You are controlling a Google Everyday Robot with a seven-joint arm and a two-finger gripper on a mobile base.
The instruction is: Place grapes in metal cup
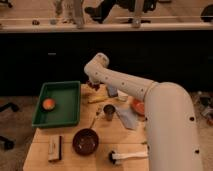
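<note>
The gripper hangs just behind the green tray's far right corner, grapes hidden there. The metal cup stands right of the tray, near the gripper but apart.

Single camera view, high behind the arm's shoulder, looking down and forward over the worktop. Arm fills right foreground, close to lens. Pincer sits mid-frame at worktop's far edge. Dark counter and floor behind.

Green tray, silver metal cup, dk gripper.
</note>
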